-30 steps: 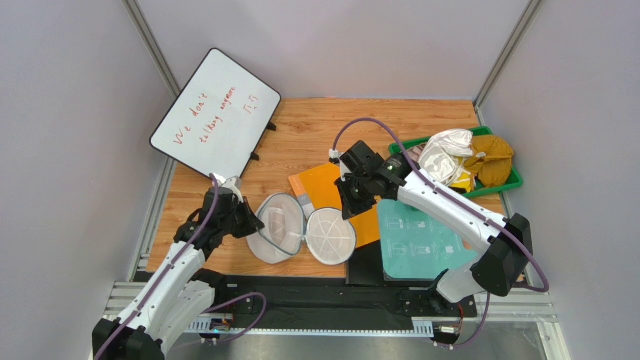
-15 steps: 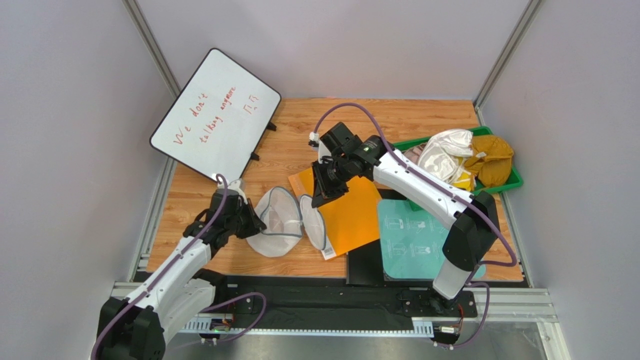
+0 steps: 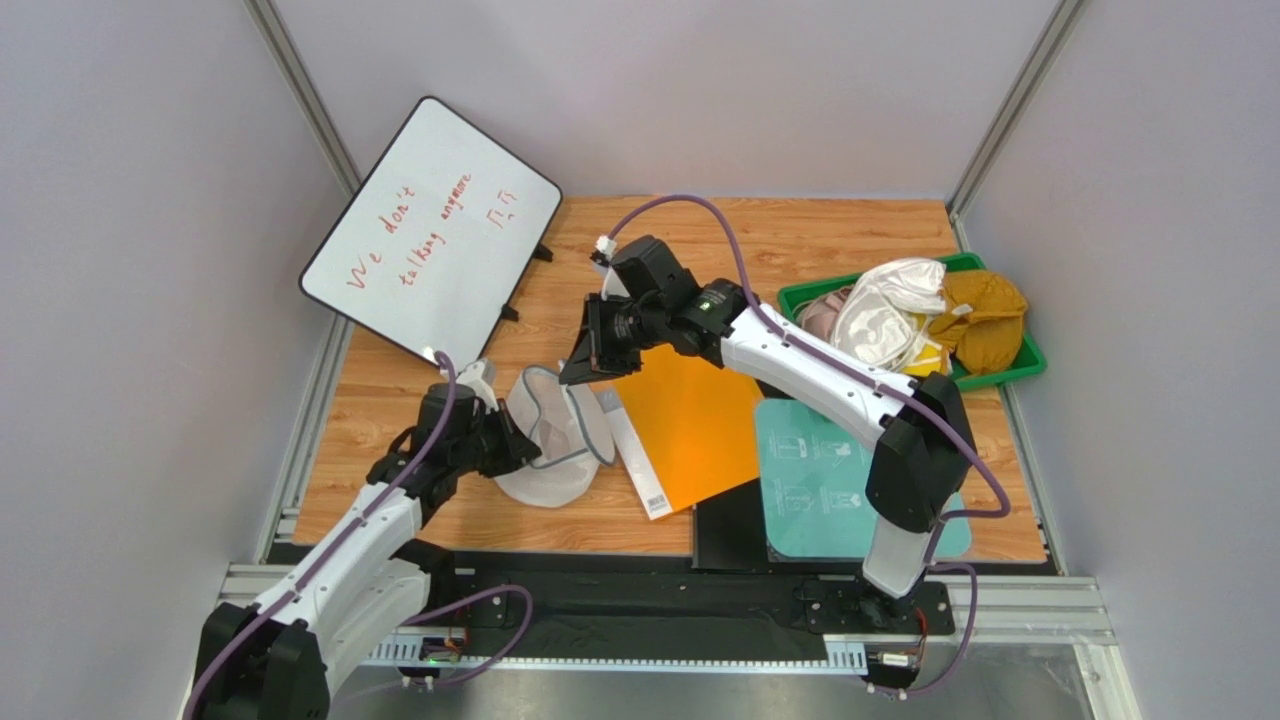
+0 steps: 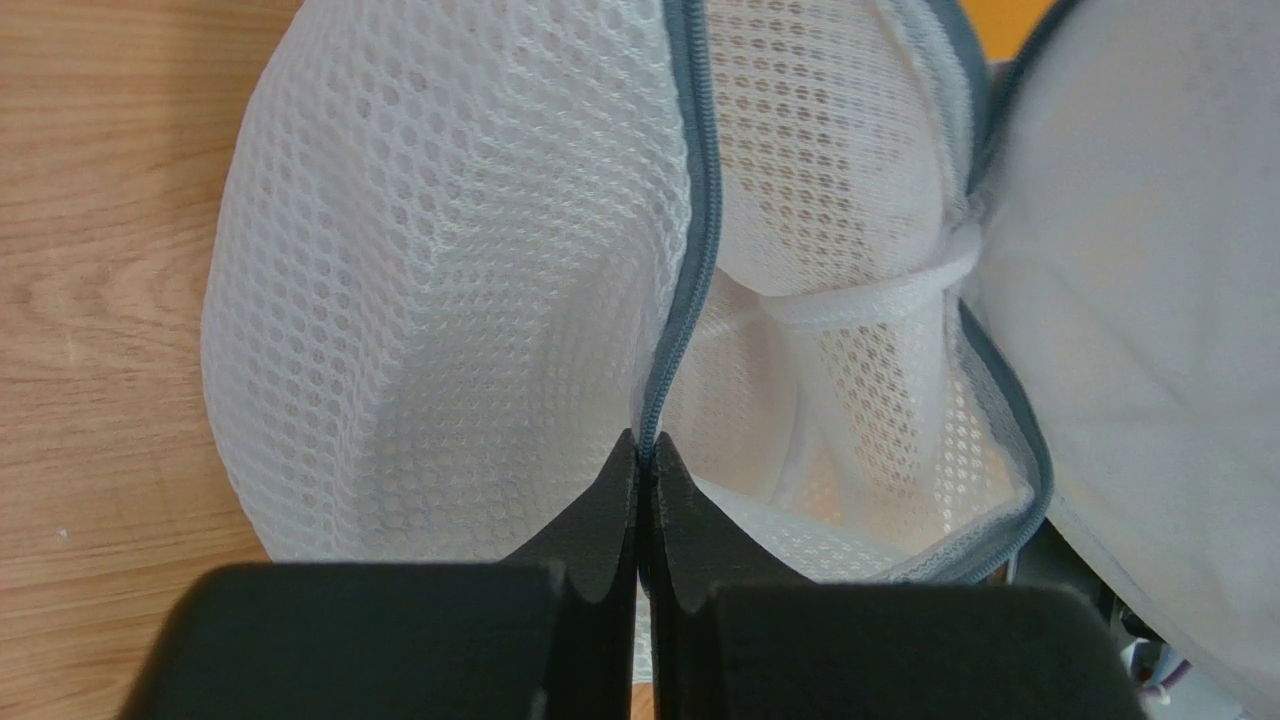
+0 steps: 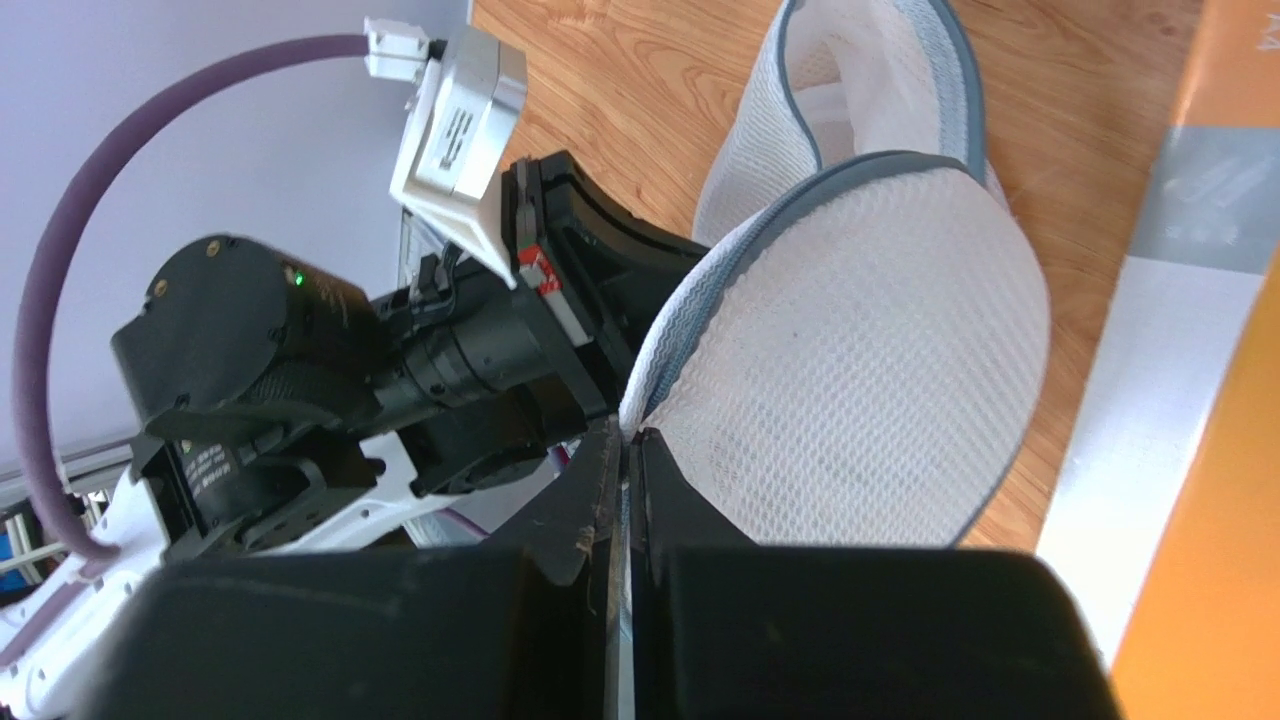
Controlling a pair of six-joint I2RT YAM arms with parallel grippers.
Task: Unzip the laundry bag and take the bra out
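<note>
The top view alone gives us the whole layout. The round white mesh laundry bag with a grey zipper rim (image 3: 544, 450) lies on the wooden table (image 3: 842, 248) left of centre, between the two arms; the soft mustard-brown fabric bra (image 3: 989, 333) lies in the green plastic tray (image 3: 1016, 374) at the right edge, beside a crumpled white cloth (image 3: 890, 312) and well apart from the bag.

Only the wrist views settle the grips. In the left wrist view the left gripper (image 4: 646, 468) has its jaws pressed together on the grey zipper rim of the pouch; in the right wrist view the right gripper (image 5: 627, 446) pinches the rim of the flat mesh lid (image 5: 872, 345), which stands tilted, with the other arm's black head behind it.

We read red handwriting on the white board (image 3: 428, 225) at upper left: "We don't", then a word we cannot make out, then "anymore"; the pictograms on the teal sheet (image 3: 819, 473) are too small to read.

A second ago the lid lay flat open at lower centre, to the right of the pouch and partly on the orange sheet (image 3: 699, 428); now it is swung leftward over the pouch, and the right arm has moved toward the upper left.
</note>
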